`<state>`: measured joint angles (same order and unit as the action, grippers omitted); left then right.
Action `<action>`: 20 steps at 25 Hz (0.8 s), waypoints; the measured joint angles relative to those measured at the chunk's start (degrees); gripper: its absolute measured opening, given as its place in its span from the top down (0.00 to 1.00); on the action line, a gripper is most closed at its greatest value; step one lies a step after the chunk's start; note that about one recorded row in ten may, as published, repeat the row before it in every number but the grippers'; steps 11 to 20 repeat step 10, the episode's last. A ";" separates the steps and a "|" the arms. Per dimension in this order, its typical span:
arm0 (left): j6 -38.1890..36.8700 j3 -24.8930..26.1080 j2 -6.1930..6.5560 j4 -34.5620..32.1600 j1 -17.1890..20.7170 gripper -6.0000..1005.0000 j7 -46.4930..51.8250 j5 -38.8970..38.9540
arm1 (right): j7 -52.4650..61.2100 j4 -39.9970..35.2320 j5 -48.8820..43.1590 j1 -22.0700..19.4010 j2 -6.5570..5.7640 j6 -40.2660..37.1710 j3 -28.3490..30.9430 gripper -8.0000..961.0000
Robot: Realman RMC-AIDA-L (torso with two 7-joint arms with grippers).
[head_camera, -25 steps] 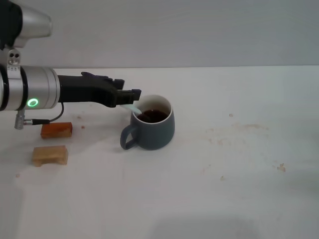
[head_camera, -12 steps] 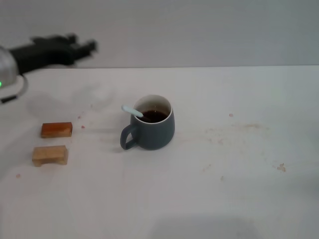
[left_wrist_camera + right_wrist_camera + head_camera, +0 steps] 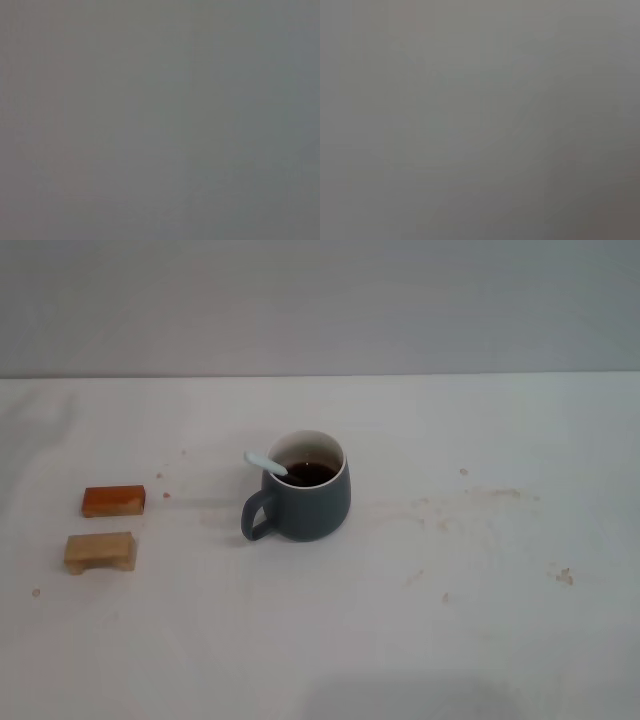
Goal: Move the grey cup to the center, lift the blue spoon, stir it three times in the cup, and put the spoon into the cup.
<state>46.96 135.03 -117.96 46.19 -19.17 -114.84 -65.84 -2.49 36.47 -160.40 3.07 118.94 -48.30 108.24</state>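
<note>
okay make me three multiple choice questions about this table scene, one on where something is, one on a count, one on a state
1. Where is the spoon?
A. in the cup
B. beside the blocks
C. at the table's far edge

2. How many wooden blocks lie on the table?
A. one
B. two
C. three

3. What is in the cup?
A. nothing
B. dark liquid
C. white powder

Answers: 1 A, its handle leans out over the rim. 2 B, an orange-brown block and a paler block lie to the cup's left. 3 B, dark liquid shows against the white inside.

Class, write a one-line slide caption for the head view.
Grey cup of dark liquid on the white table, blue spoon resting inside it, two wooden blocks beside; no arms in view.
</note>
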 joint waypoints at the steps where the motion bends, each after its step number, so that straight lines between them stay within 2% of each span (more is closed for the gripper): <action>1: 0.28 0.95 0.00 -2.30 -0.08 0.44 -4.19 2.74 | 0.00 -0.93 0.21 0.12 -0.03 -0.97 1.25 0.95; 2: 1.00 3.30 0.01 -7.29 -0.56 0.44 -12.02 7.85 | 0.04 -2.59 0.37 0.35 -0.04 -2.49 3.88 0.95; 4: 1.20 4.21 0.01 -8.85 -0.75 0.44 -14.52 9.25 | 0.09 -3.24 0.38 0.45 -0.05 -3.02 4.98 0.95; 7: 4.29 11.00 0.02 -18.75 -1.71 0.44 -26.24 16.90 | 1.03 -5.29 0.38 1.00 -0.07 -3.99 8.76 0.95; 10: 6.58 13.67 0.05 -21.92 -1.77 0.44 -28.56 18.50 | 1.37 -6.42 0.38 1.43 -0.08 -4.61 9.52 0.95; 20: 6.58 13.67 0.05 -21.92 -1.77 0.44 -28.56 18.50 | 1.37 -6.42 0.38 1.43 -0.08 -4.61 9.52 0.95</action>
